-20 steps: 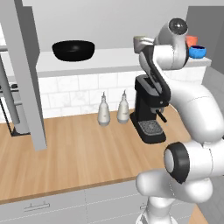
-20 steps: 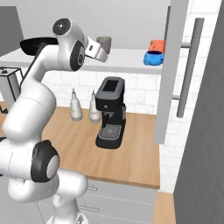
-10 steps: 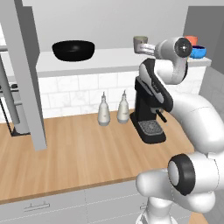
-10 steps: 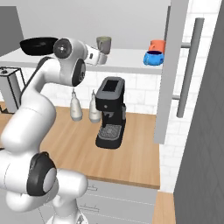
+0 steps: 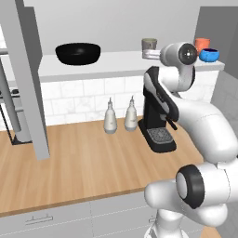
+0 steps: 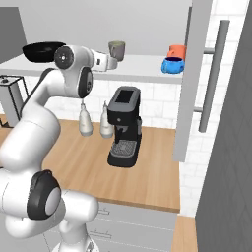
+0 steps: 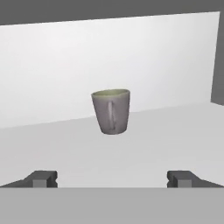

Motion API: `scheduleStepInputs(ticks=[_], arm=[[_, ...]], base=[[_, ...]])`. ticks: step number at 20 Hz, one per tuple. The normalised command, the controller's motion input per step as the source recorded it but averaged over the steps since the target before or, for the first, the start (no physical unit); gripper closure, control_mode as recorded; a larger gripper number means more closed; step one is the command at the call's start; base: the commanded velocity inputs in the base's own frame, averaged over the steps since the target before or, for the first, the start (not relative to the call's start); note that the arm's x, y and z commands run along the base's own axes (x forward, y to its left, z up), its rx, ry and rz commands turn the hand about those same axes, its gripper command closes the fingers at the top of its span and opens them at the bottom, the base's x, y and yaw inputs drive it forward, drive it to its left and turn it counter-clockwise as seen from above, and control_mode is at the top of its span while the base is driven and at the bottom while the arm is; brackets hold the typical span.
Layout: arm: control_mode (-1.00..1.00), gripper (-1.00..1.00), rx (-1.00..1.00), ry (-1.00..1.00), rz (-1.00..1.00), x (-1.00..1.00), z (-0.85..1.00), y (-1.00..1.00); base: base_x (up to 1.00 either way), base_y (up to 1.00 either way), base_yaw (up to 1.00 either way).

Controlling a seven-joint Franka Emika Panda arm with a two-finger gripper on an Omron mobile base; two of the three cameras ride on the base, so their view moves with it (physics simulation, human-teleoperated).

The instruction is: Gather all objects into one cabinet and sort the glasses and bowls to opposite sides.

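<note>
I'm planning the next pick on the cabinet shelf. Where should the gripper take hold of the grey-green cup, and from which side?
Grip the grey-green cup across its side walls at mid-height, coming in level from the open front of the cabinet shelf. It stands upright and alone, tapering toward the base, so a hold nearer the rim is likely safer. The open gripper already faces it, fingers wider than the cup.

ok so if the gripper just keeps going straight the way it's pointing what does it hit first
Most likely the grey-green cup. It stands upright on the cabinet shelf, centred ahead of the open gripper, with nothing between them. Past it is the cabinet's back wall, though the depth is hard to judge.
</note>
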Motion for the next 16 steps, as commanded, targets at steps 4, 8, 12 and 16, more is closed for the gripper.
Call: scheduleStepInputs(ticks=[4,8,12,16], arm=[[-1.0,-1.0,-0.03,0.0,0.01,0.0,0.0,0.17],[-1.0,-1.0,0.0,0.0,0.03,0.0,0.02,0.12],[-1.0,-1.0,0.0,0.0,0.02,0.14,0.03,0.0],[-1.0,-1.0,0.0,0.0,0.0,0.25,0.05,0.0]], base=[[0.0,0.0,0.0],[0.0,0.0,0.0],[0.0,0.0,0.0],[0.0,0.0,0.0]])
